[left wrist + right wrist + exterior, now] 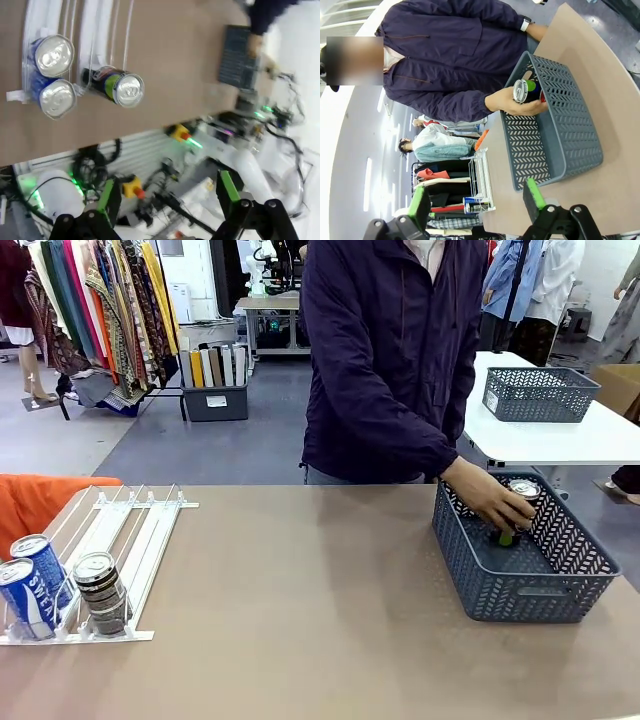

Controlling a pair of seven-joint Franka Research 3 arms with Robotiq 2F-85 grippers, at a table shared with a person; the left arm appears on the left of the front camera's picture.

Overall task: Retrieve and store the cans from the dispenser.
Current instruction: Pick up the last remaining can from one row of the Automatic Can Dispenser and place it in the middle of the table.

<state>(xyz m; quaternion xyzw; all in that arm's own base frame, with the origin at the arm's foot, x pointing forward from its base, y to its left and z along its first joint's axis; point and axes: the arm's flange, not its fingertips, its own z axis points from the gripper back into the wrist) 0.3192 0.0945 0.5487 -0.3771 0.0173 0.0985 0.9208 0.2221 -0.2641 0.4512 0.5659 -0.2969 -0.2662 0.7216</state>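
Three drink cans sit in the flat white railed dispenser (135,530), and a fourth is held in the basket.
Two blue cans with white lettering (45,568) stand touching, one behind the other, at the rack's near left end. A black can with green marks (101,593) stands upright just beside them. Well apart, at the right side of the brown table (300,620), the person's hand (490,502) holds a silver-topped can (523,490) inside the grey perforated plastic basket (540,595). The left gripper (168,187) and right gripper (476,197) both have their fingers spread wide, with nothing between them.
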